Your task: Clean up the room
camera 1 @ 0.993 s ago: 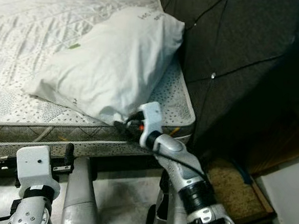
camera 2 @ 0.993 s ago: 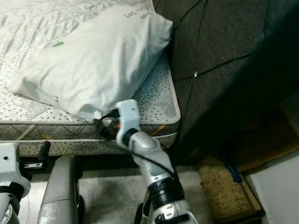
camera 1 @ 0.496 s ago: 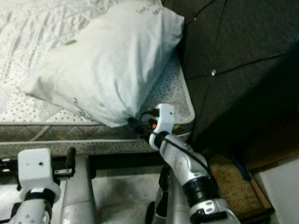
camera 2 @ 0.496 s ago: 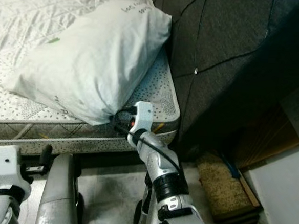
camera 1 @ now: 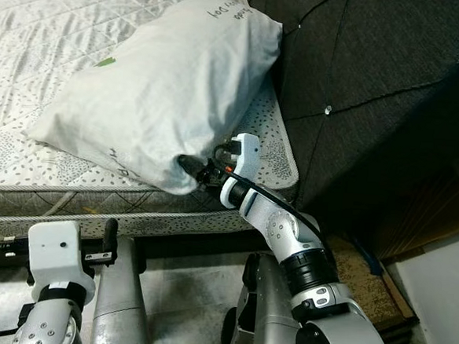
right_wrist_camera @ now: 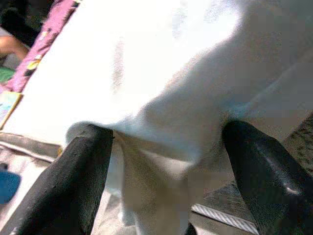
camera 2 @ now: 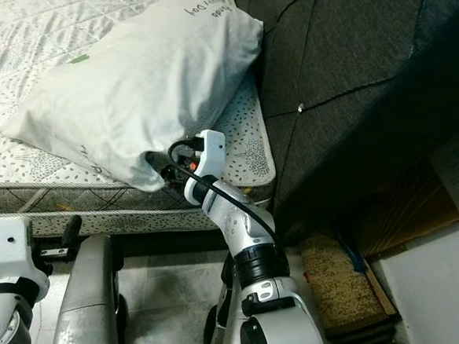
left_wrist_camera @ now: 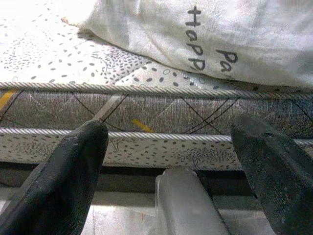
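Nearest, the left end effector (left_wrist_camera: 166, 147) is held low in front of the mattress (camera 1: 24, 173) edge, its fingers (left_wrist_camera: 63, 181) spread wide with nothing between them. Further out, the right end effector (right_wrist_camera: 166, 161) is reached to the near corner of the white pillow (camera 1: 164, 96), its fingers (right_wrist_camera: 83, 181) set wide on either side of the bunched fabric, touching it. The pillow lies on the mattress, extending beyond that end effector toward the dark tufted headboard (camera 1: 361, 87), against which its far end rests.
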